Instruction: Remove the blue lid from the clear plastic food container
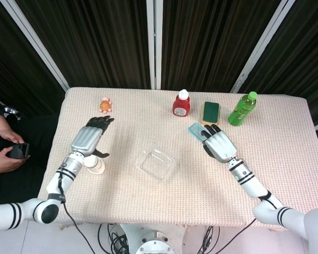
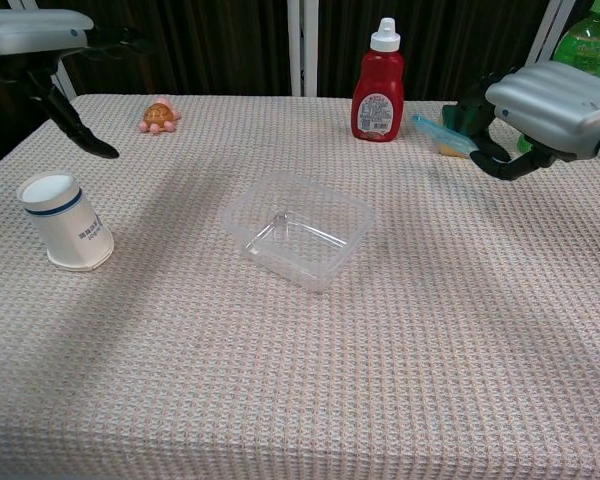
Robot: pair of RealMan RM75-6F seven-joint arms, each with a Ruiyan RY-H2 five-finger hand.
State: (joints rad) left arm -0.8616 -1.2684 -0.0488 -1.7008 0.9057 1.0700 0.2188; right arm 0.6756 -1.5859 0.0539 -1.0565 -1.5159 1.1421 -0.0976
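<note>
1. Blue lid [image 1: 196, 130] is off, pinched in our right hand [image 1: 218, 144] near the sponge [image 1: 211, 113].
2. Clear container [image 1: 156, 164] sits open mid-worktop [image 1: 286, 159].
3. Left hand [image 1: 88, 138] hangs spread, holding nothing.
4. Next, we judge: set the lid down.
</note>
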